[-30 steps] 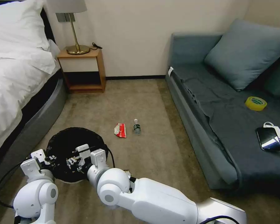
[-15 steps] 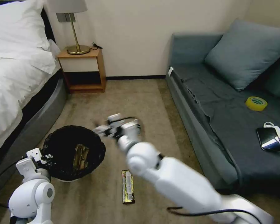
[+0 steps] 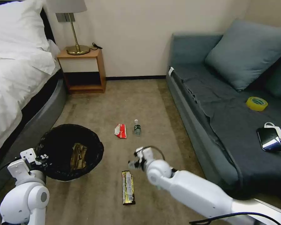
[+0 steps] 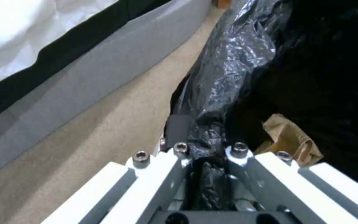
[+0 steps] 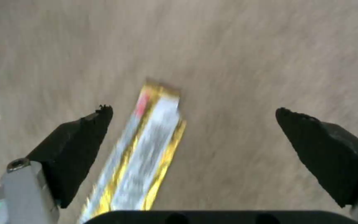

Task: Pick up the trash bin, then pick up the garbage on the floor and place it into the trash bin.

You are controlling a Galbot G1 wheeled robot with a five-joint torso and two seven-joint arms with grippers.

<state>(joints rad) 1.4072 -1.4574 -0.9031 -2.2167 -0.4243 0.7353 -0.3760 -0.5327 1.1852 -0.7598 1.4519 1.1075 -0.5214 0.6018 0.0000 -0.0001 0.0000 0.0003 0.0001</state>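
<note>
Now the right gripper (image 5: 193, 124) hangs wide open over the long gold wrapper (image 3: 128, 187) on the floor.

Down at the near left, the left gripper (image 4: 206, 146) is pinched tight on the black bag rim of the trash bin (image 3: 53, 137), with brown paper (image 3: 79, 155) lying inside. Farther off on the carpet, the red-white wrapper (image 3: 120, 130) and the little bottle (image 3: 137, 127) lie near each other.

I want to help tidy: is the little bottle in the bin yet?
No, the little bottle lies on the carpet beside the red-white wrapper.
</note>
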